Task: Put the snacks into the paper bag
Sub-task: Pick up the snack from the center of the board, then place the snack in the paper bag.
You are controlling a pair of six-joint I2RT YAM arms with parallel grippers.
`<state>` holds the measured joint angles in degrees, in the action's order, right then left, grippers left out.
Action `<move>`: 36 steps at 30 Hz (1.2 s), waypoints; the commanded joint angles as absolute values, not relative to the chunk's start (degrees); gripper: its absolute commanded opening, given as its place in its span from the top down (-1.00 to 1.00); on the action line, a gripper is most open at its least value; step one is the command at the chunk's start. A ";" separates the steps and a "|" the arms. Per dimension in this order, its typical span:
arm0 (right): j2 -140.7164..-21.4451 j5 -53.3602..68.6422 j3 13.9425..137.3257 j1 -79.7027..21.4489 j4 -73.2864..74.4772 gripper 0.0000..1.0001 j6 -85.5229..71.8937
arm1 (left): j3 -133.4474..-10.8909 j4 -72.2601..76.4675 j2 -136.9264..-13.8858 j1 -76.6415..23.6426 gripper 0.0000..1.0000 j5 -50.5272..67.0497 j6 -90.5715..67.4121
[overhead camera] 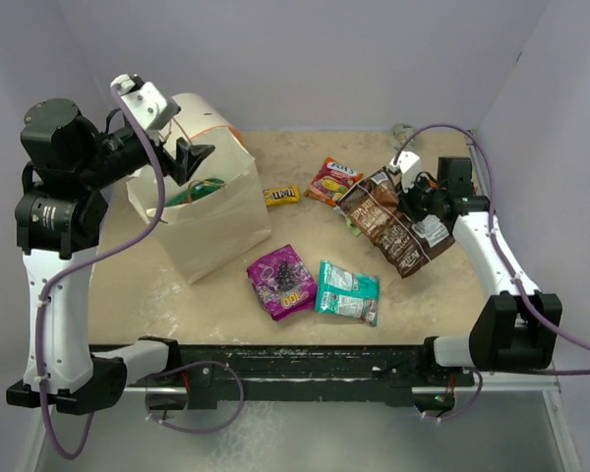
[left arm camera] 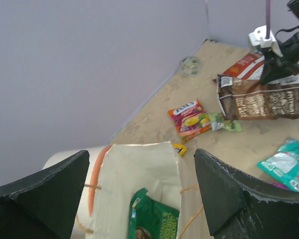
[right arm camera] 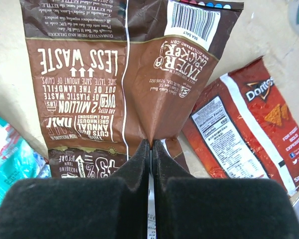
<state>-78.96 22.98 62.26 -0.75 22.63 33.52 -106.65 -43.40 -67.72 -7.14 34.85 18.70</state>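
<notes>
The beige paper bag stands open at the left, with a green packet inside it. My left gripper is open and empty just above the bag's mouth. My right gripper is shut on the edge of the dark brown packet, seen close in the right wrist view, and holds it lifted over an orange-red chips packet. On the table lie a purple packet, a teal packet, a yellow candy bag, a colourful orange packet and a tiny green packet.
A white-and-orange cylinder stands right behind the bag. A small clear round thing lies in the far right corner. Purple-grey walls close in the table at the back and both sides.
</notes>
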 commanded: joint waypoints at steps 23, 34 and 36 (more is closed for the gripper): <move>-62.50 35.09 75.13 -3.91 13.72 1.00 14.09 | -122.84 -34.58 -95.59 -28.50 -0.69 35.08 -8.37; -58.96 36.16 73.00 -4.13 12.77 1.00 12.03 | -121.57 -29.93 -104.02 -31.25 -0.47 37.22 -19.74; -58.74 36.30 72.66 -4.13 12.82 1.00 11.93 | -120.61 -29.00 -104.66 -31.29 -0.36 38.72 -21.78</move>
<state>-60.80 34.20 72.18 -3.75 17.63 13.39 -120.49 -33.93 -104.53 -30.46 35.83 -15.90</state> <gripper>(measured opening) 0.011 0.721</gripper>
